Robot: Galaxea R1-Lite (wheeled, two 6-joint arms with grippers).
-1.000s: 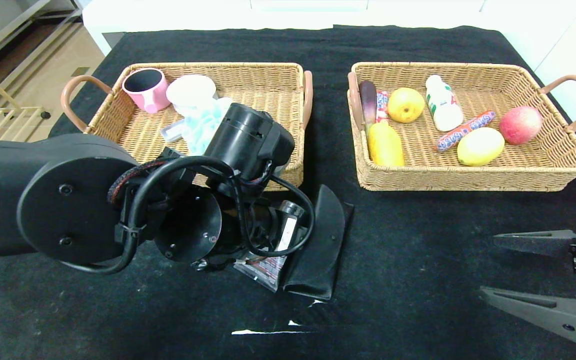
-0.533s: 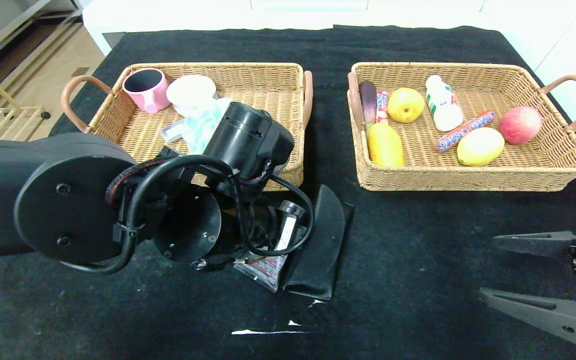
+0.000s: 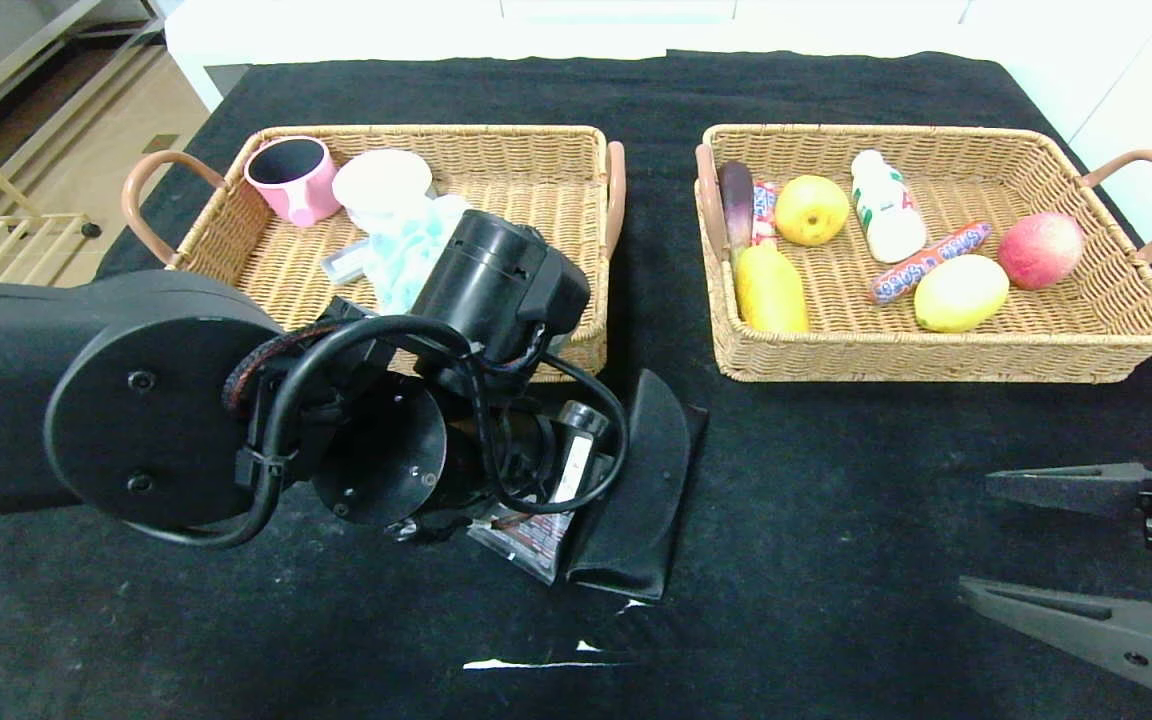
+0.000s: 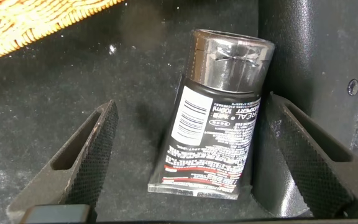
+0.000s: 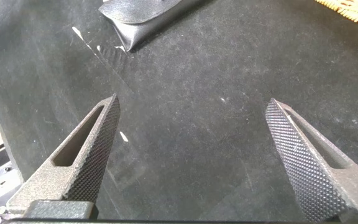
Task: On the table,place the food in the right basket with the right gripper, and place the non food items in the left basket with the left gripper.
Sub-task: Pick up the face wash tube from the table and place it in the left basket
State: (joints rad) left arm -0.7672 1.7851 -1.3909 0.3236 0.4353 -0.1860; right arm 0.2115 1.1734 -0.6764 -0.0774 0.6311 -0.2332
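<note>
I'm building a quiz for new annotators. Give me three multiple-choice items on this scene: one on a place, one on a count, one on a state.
1. Where does the black squeeze tube lie?
A. In the left wicker basket
B. On the black tablecloth, between the left gripper's fingers
C. In the right wicker basket

2. How many round whole fruits lie in the right wicker basket?
A. One
B. Five
C. Three

3. How do the left gripper's jaws stand?
A. Open
B. Shut on the tube
C. Shut on nothing

Answers: 1 B, the tube rests on the black tablecloth between the fingers. 2 C, two yellow and one red. 3 A, both fingers stand apart from the tube.
</note>
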